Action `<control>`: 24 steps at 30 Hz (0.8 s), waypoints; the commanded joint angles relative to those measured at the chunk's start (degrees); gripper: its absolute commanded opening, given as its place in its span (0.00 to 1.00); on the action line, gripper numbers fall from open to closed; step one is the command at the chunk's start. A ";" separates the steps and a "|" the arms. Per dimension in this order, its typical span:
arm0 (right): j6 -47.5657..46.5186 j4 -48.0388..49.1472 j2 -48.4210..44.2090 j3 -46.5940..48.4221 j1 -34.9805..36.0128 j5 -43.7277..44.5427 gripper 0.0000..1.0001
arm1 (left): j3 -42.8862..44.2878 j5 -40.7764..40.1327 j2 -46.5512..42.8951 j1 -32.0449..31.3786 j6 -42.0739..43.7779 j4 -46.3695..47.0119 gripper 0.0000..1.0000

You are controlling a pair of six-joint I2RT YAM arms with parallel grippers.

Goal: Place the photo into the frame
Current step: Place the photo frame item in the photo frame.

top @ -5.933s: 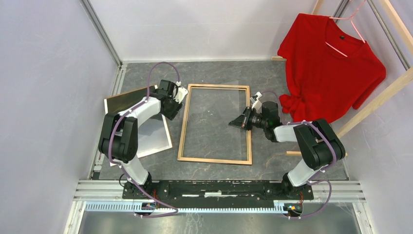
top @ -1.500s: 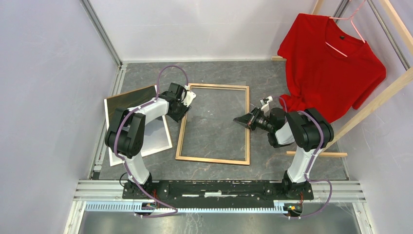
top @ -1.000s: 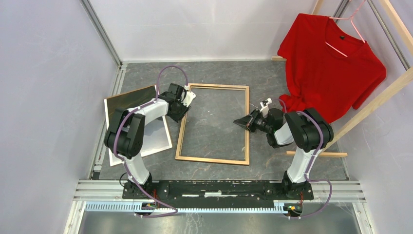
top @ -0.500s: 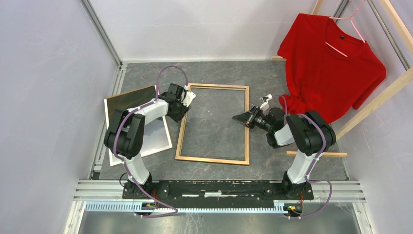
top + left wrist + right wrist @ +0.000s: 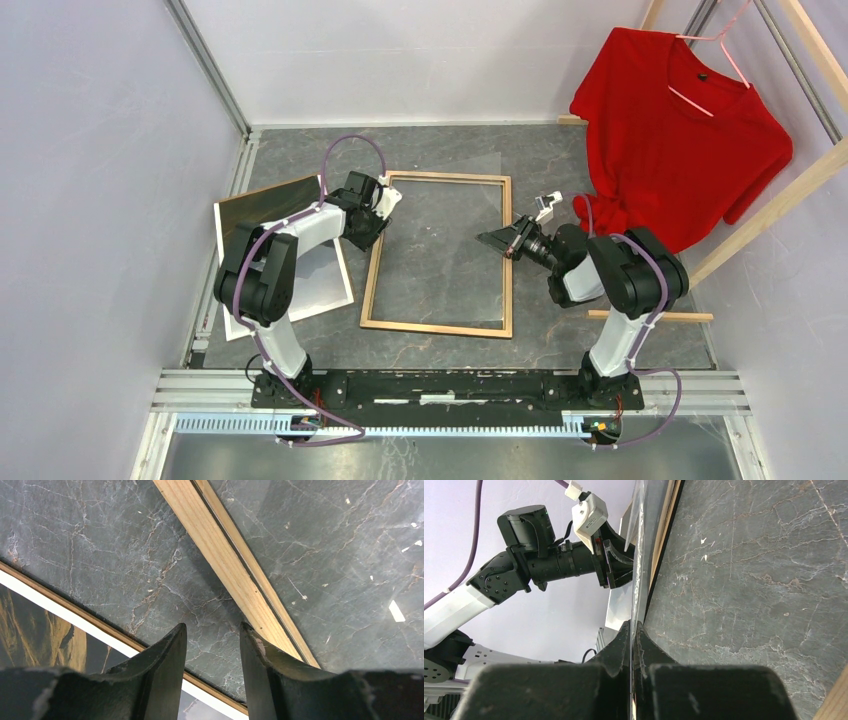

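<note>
The photo [image 5: 320, 278] is laid flat on the table [image 5: 440, 150], just left of the frame [image 5: 440, 329] and outside it, partly covered by the left arm. The left gripper [image 5: 212, 630] is seen half open over bare table, between the photo's edge and the frame's left rail. Nothing is gripped, and the rail is just beside one finger [image 5: 260, 665]. At the frame's right rail, the right gripper [image 5: 633, 627] is closed on the edge of a clear sheet [image 5: 638, 565], which is lifted at that side.
</note>
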 commanded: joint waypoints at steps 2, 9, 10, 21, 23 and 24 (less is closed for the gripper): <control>0.64 4.03 1.39 0.37 1.26 -0.93 0.02 | -1.81 3.23 0.81 -1.47 0.89 -0.58 0.51; 0.69 4.43 2.36 0.20 1.35 -0.50 0.02 | -1.71 3.32 1.06 -1.41 0.95 -0.57 0.51; 0.64 4.55 2.43 0.21 1.36 -0.38 0.02 | -1.72 3.32 1.08 -1.46 0.96 -0.57 0.51; 2.60 6.39 4.45 1.64 1.99 0.01 0.01 | -1.59 3.50 1.08 -1.40 0.96 -0.73 0.51; 3.29 6.88 5.08 2.07 2.12 -0.09 0.01 | -1.48 3.54 1.13 -1.45 1.11 -0.82 0.51; 3.59 6.93 5.43 2.29 2.13 -0.15 0.01 | -1.46 3.50 1.16 -1.42 1.08 -0.85 0.51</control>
